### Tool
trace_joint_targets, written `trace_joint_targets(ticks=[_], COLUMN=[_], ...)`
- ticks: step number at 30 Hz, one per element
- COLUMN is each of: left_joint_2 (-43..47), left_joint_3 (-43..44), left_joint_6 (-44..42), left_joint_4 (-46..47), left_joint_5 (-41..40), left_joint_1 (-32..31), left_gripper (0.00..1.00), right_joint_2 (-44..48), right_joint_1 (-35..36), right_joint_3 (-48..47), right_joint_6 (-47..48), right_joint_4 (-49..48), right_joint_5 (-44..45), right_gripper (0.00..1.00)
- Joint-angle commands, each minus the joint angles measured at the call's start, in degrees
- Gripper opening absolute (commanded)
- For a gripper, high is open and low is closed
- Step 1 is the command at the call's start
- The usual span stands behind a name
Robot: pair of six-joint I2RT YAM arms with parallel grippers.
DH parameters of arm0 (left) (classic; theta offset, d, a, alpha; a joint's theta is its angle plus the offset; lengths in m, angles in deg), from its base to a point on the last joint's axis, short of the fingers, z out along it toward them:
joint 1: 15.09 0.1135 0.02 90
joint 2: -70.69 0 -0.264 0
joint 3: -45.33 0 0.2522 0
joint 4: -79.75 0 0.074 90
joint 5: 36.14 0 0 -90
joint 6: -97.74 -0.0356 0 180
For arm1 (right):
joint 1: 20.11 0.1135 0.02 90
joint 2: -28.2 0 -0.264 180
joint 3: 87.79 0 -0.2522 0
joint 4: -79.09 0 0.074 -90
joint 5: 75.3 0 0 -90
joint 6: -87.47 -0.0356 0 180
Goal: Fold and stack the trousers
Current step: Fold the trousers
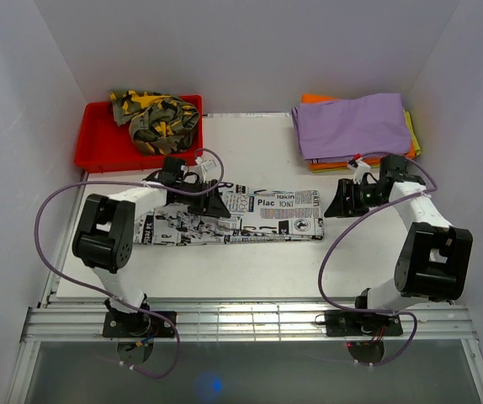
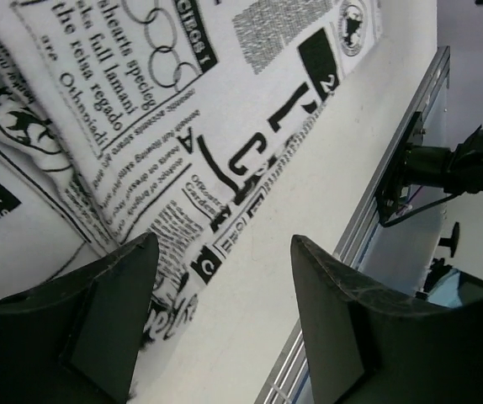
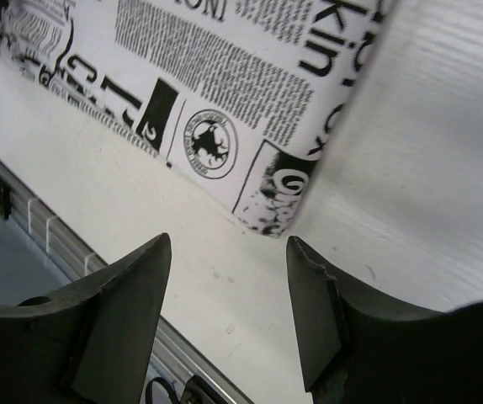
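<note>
Left fingers (image 2: pixel 107 320) are spread wide, nothing in them, hanging over an edge of the newsprint trousers (image 1: pixel 250 217). Right fingers (image 3: pixel 115 320) are released too, empty, just off the corner at the strip's 3 o'clock end. The trousers lie as a long folded strip mid-tabletop (image 1: pixel 225 269). Camo trousers (image 1: pixel 157 118) sit in the red tray (image 1: pixel 94 143) at 11 o'clock, with the folded stack (image 1: pixel 355 126) at 1 o'clock.

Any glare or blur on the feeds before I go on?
Top external: even light, soft shadows, a blue glint low in frame. Left wrist: trousers print sharp, left gripper dark and soft. Right wrist: print crisp, table bright at right.
</note>
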Motion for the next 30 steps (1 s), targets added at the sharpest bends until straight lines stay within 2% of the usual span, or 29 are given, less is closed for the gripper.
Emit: trace_joint_targets(ticks=[1,7,10,11,13,14,17,20,23,25,26,27,30], left_joint_2=[9.3,15.0,15.9,15.9,15.7,15.7,15.0,14.0,12.5,11.9,11.6,11.5,10.9], left_joint_3=[3.3,6.9,8.5,9.2,11.6,12.2,14.0,14.6,14.9,14.8,14.7,14.5,13.3], left_joint_6=[-6.6,-15.0,-16.9,-18.9,-21.1,-21.9,-23.2,-23.0,-23.0,-24.0,-24.4,-24.9,-27.1], left_joint_4=[-6.7,-19.3,-23.9,-25.4,-29.5,-30.4,-32.5,-33.9,-34.7,-35.0,-35.1,-35.4,-35.6], left_joint_5=[1.0,-2.1,-0.2,-0.1,-0.1,-0.2,0.4,0.6,0.8,-0.8,-1.7,-2.4,-5.2], left_joint_1=[0.6,6.6,15.9,21.9,26.5,31.0,39.2,45.6,49.6,50.4,50.9,50.9,51.0], left_gripper=[0.76,0.80,0.81,0.81,0.81,0.81,0.81,0.80,0.80,0.80,0.80,0.80,0.80], right_joint_2=[0.3,-8.3,-11.5,-12.3,-14.2,-14.8,-17.1,-19.0,-20.7,-22.0,-22.2,-22.2,-20.8], right_joint_1=[-1.1,-1.1,-1.0,-0.9,-0.4,-0.3,0.0,0.3,0.7,0.7,0.6,0.6,-0.4], right_joint_3=[-0.3,0.1,1.3,1.7,2.1,2.5,2.6,2.5,2.1,1.3,0.8,-0.2,-2.3], right_joint_6=[-5.3,-10.1,-12.1,-12.3,-12.6,-12.8,-13.4,-13.9,-14.4,-14.2,-13.3,-12.9,-10.7], right_joint_4=[-4.7,-13.1,-17.7,-18.5,-20.4,-21.1,-22.9,-24.0,-24.8,-24.4,-22.8,-21.9,-15.8], right_joint_5=[3.6,2.3,0.6,-0.3,-0.4,-0.6,-1.2,-2.7,-4.2,-4.7,-4.9,-4.8,-3.5], right_gripper=[0.64,0.68,0.68,0.68,0.68,0.67,0.58,0.55,0.45,0.32,0.18,0.08,0.08])
